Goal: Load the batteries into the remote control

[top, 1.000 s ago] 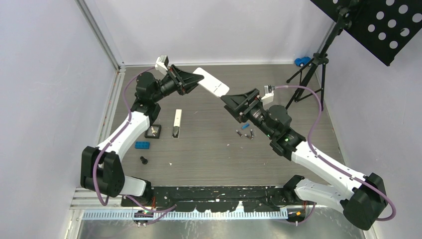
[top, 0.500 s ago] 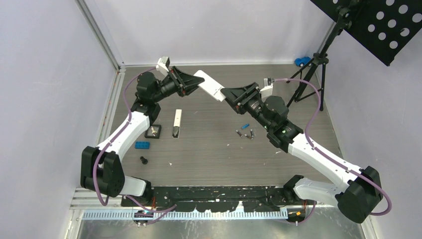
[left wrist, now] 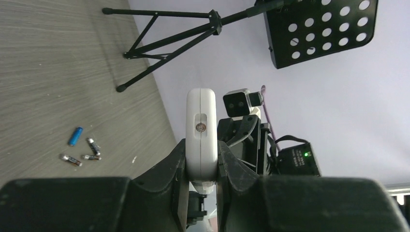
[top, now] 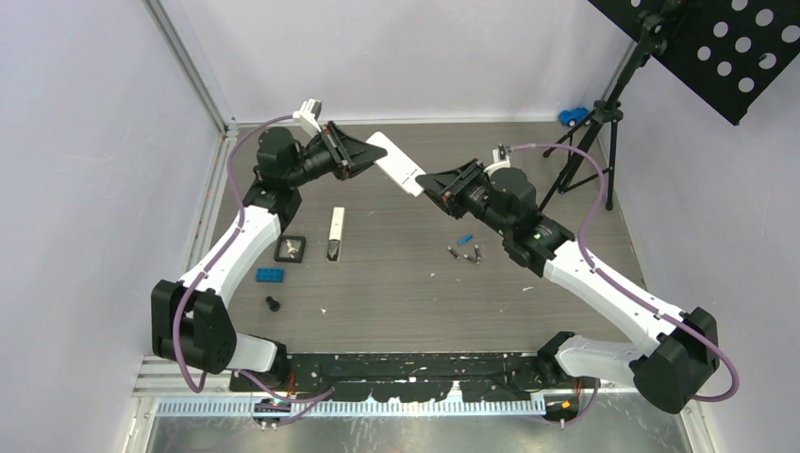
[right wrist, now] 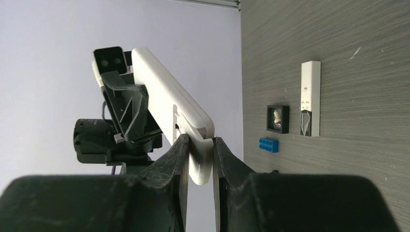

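Note:
A white remote control [top: 396,162] hangs in the air over the back of the table, gripped at both ends. My left gripper [top: 362,156] is shut on its left end; in the left wrist view the remote [left wrist: 201,121] stands edge-on between the fingers [left wrist: 201,151]. My right gripper [top: 426,181] is closed on the other end, and the right wrist view shows the remote's tip [right wrist: 199,159] pinched between both pads. Several batteries [top: 464,250] lie loose on the table below the right arm, also seen from the left wrist [left wrist: 82,153].
A second slim white remote [top: 335,233] lies on the table, with a small black box [top: 291,248], a blue brick [top: 270,276] and a black knob [top: 274,304] to its left. A black music stand [top: 585,142] and a blue toy [top: 571,116] stand at the back right.
My right gripper moved only a little at the remote's free end and its fingers closed on it. The left gripper kept its hold and shifted only slightly.

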Tool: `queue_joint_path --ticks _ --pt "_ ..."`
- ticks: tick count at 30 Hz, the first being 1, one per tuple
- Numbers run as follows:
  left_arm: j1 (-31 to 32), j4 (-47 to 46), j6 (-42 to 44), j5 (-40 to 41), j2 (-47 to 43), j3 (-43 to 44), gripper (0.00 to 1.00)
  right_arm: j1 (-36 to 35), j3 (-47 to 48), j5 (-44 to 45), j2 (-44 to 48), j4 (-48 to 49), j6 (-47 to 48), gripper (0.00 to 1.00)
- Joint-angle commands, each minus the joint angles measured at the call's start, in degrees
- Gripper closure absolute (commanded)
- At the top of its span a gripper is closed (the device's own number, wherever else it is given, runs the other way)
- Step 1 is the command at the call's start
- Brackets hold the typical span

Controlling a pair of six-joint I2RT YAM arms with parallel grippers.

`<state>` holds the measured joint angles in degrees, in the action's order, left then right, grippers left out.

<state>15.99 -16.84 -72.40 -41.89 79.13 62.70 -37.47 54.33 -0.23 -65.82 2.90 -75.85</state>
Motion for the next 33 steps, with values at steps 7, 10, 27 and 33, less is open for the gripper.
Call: queue_joint_path --ticks 7,10,27,33 --pt "0.27 3.22 6.2 -2.52 0.28 0.79 1.0 -0.14 -0.83 -3.95 -0.9 -0.11 -3.42 0.74" --pt "0.27 3.36 6.47 -2.77 0.78 0.95 1.0 -0.14 -1.32 -4.7 -1.4 0.4 -4.68 0.74" --pt "0.27 11.85 21.76 -2.0 2.92 1.09 1.0 0.03 -6.75 -8.85 1.95 11.84 2.85 1.0" --pt "0.27 18.72 28.67 3.08 2.46 1.25 1.0 0.87 -7.66 2.83 9.91 -7.35 13.07 1.0"
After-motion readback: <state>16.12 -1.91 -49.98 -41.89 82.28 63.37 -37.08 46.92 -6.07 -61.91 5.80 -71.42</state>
